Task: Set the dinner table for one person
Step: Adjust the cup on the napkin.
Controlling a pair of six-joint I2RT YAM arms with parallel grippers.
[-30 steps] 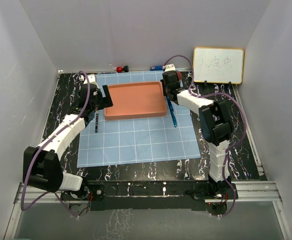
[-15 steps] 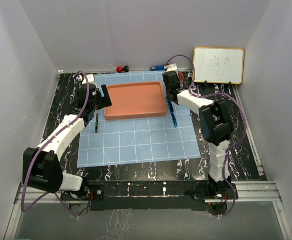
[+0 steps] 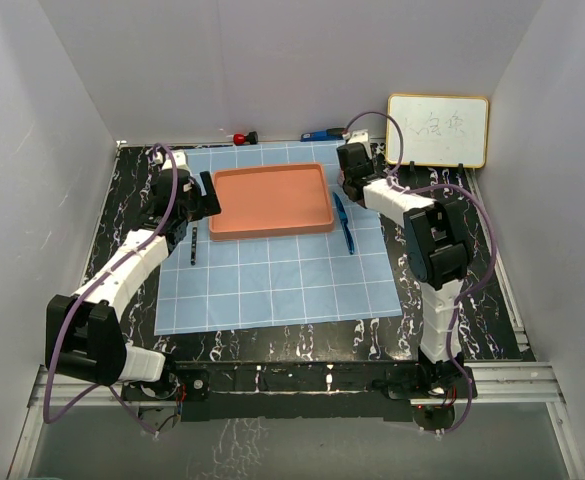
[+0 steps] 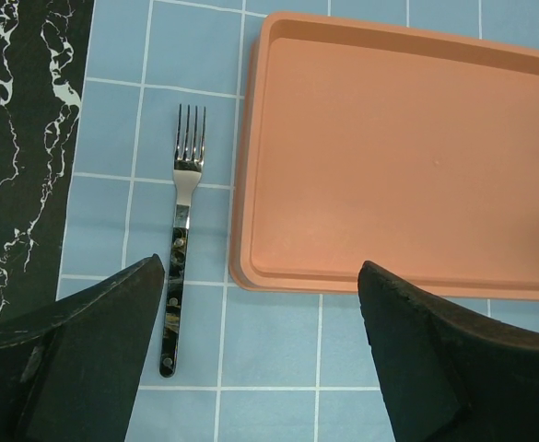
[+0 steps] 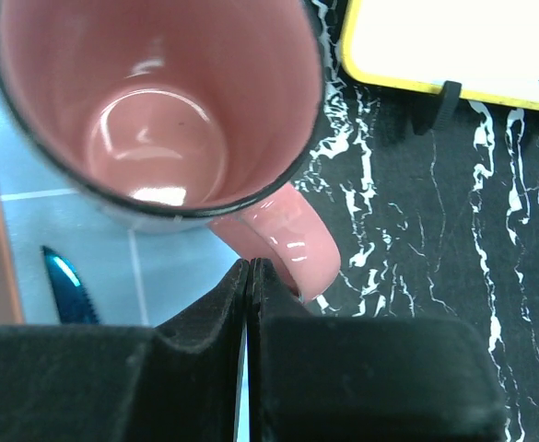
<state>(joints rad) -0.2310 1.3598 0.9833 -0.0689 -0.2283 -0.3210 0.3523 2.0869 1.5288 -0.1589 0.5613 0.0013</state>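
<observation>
The dinner table (image 3: 472, 300) is black with white veins; a light-blue gridded cloth (image 3: 272, 280) lies on it. On the cloth sits an empty orange tray (image 3: 272, 200), with a fork (image 3: 191, 245) to its left and a blue knife (image 3: 344, 222) to its right. My left gripper (image 3: 204, 197) hovers open over the tray's left edge. From the left wrist the fork (image 4: 179, 258) lies beside the tray (image 4: 389, 157). My right gripper (image 5: 251, 262) is shut, its tips against the handle (image 5: 287, 235) of an upright pink mug (image 5: 158, 120) at the cloth's back right corner.
A yellow-framed whiteboard (image 3: 437, 130) stands on the table at the back right, close to the mug. A short red-and-black object (image 3: 240, 137) and a blue-and-black hand tool lie along the back wall. White walls close in the left, back and right sides.
My right gripper has shifted a little to the right, off the tray's corner, uncovering more of the knife. The left gripper has drawn slightly back to the left.
</observation>
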